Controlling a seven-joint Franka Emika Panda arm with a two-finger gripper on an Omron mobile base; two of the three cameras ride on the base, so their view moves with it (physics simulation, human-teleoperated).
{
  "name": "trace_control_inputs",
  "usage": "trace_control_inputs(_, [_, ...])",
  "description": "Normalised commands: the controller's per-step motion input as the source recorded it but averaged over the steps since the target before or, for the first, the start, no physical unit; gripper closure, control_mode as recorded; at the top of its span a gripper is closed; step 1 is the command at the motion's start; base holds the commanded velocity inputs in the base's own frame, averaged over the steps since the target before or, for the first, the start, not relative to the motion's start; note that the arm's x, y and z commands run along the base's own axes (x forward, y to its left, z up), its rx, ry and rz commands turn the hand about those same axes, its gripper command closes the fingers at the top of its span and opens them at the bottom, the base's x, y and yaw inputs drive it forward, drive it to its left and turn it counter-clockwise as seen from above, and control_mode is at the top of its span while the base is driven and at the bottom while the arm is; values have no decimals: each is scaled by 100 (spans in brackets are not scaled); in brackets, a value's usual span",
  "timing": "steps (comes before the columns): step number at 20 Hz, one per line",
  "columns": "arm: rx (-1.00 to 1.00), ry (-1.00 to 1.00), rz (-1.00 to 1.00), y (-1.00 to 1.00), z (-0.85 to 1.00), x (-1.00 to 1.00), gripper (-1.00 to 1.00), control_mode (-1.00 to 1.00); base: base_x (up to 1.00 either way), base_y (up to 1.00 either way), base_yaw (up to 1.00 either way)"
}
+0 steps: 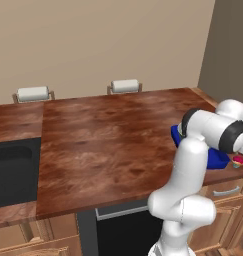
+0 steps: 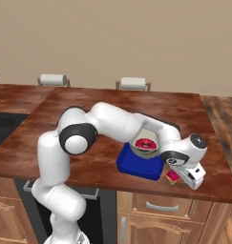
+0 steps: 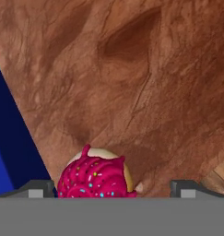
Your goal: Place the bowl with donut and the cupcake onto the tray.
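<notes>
The gripper (image 3: 109, 189) hung low over the cupcake (image 3: 96, 177), its jaws spread wide with the cupcake between the fingertips (image 3: 37, 188), nearer one of them than the other. The cupcake (image 2: 173, 177) stood on the counter (image 2: 103, 162) just beside the tray (image 2: 139, 164), off its near corner. The bowl (image 2: 147, 143) holding the donut (image 2: 145, 144) seemed already to sit on the tray, though the arm hid much of it. A good grasp likely wanted centring first, then closing gently on the soft base, clear of the tray rim.
</notes>
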Motion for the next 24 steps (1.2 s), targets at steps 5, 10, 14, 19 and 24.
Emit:
trace_control_inputs(5, [-4, 0, 0, 18, -15, 0, -100, -100, 0, 0, 0])
trace_control_inputs(10, [-4, 0, 0, 17, -14, 0, -100, -100, 0, 0, 0])
trace_control_inputs(14, [0, 0, 0, 4, 0, 0, 100, -100, 0, 0, 0])
trace_control_inputs(19, [0, 0, -1, 0, 18, 5, 100, -100, 0, 0, 0])
trace_control_inputs(24, [0, 1, -3, -1, 45, 9, 100, -100, 0, 0, 0])
